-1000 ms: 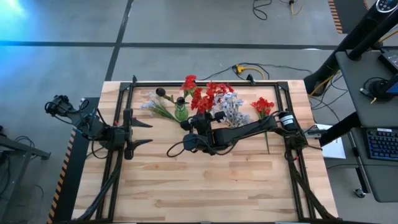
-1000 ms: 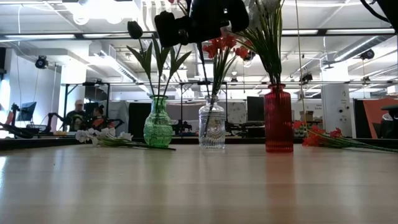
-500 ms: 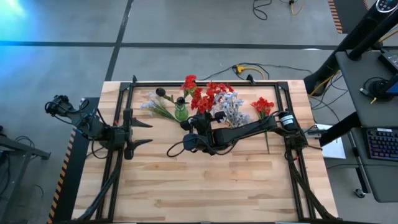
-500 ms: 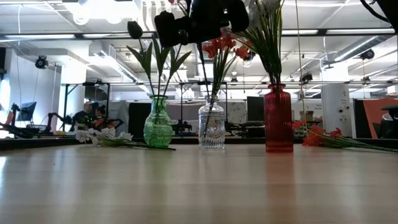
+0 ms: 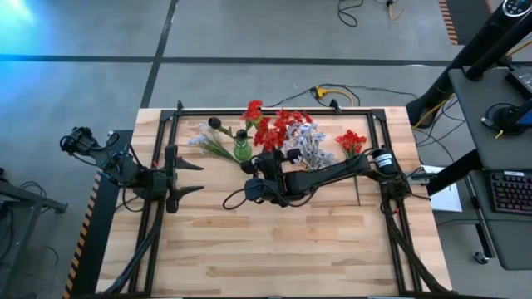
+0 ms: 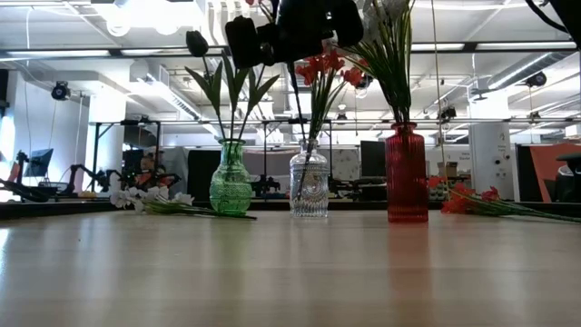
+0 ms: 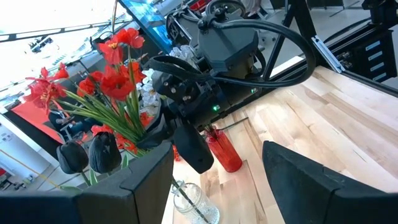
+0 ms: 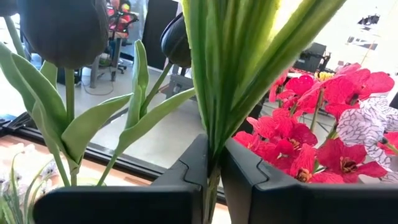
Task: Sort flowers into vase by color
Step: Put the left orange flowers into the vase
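Three vases stand in a row near the table's [image 5: 274,249] far edge: a green vase [image 6: 231,178], a clear vase [image 6: 310,182] and a red vase [image 6: 406,174]; dark buds [image 6: 197,43] rise from the green one, red flowers [image 6: 326,65] from the clear one, and pale flowers [image 5: 309,143] top the red one in the high view; loose pale sprays [image 5: 202,139] lie on the wood at about 9 o'clock from the green vase, and a loose red spray [image 5: 351,142] lies at about 3 o'clock from the red vase, its stem running toward the near side; the right gripper [image 8: 214,180] hangs above the vases between green and clear, its fingers pressed together on a green stem [image 8: 212,112] whose leaves fan upward, crowded by dark buds on one side and red blossoms on the other; its arm lies across the table from the right, passing just in front of the red vase; the left gripper [image 5: 189,177] waits near the table's left edge, fingers apart and holding nothing; against the frames a second ago nothing on the table has shifted, though a person seated in the room behind has moved; the whole near half of the table lies bare, with open wood between the two arms.
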Controlling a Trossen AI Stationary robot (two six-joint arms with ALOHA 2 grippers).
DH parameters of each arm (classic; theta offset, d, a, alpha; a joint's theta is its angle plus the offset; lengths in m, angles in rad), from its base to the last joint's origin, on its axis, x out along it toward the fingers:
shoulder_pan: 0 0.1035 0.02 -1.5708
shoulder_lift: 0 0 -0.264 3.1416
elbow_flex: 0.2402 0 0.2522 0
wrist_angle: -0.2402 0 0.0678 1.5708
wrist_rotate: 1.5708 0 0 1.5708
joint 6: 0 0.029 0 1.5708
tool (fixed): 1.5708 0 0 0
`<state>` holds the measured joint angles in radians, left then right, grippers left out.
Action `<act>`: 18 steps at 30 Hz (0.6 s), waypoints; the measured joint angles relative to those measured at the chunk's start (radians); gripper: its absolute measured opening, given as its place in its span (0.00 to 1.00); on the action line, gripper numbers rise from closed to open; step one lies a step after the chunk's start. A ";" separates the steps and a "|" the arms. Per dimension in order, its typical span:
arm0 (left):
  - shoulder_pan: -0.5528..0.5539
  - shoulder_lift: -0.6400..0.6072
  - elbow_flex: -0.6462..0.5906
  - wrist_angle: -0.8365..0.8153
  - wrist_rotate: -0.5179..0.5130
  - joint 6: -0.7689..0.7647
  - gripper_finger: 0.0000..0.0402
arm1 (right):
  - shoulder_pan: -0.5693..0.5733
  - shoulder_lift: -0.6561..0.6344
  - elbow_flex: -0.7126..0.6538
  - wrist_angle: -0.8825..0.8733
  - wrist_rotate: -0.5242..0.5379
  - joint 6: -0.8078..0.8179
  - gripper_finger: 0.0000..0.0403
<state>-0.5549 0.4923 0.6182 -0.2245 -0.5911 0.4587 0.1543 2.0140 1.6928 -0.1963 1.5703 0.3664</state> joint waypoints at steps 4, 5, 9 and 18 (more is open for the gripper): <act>0.000 0.000 0.000 0.000 0.000 0.000 0.57 | 0.000 0.000 0.000 0.001 0.000 0.000 0.15; 0.000 0.000 0.000 0.000 0.000 0.000 0.57 | 0.000 0.000 0.000 0.001 0.000 0.000 0.17; 0.000 0.000 0.000 0.000 0.000 0.000 0.57 | 0.000 0.000 0.000 0.005 0.000 0.000 0.23; 0.000 0.000 0.000 0.000 0.000 0.000 0.57 | 0.001 -0.002 0.002 0.049 0.000 -0.028 0.34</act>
<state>-0.5549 0.4923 0.6182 -0.2248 -0.5911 0.4587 0.1556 2.0125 1.6947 -0.1469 1.5703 0.3384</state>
